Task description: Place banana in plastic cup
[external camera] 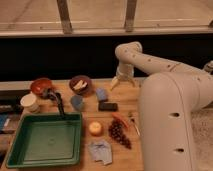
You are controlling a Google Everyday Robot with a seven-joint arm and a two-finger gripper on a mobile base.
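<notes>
The banana, a small pale curved piece, lies in the dark purple bowl at the back of the table. In front of that bowl stands the plastic cup, small, round and blue-grey. My gripper hangs over the back of the table, to the right of the bowl. It points down, open, with nothing between its fingers, and it is well apart from the banana and the cup.
A light-blue squarish object and a black block lie between the cup and the gripper. A red bowl, a cream-white cup and a green tray are at the left. An orange fruit, grapes and a blue packet lie in front.
</notes>
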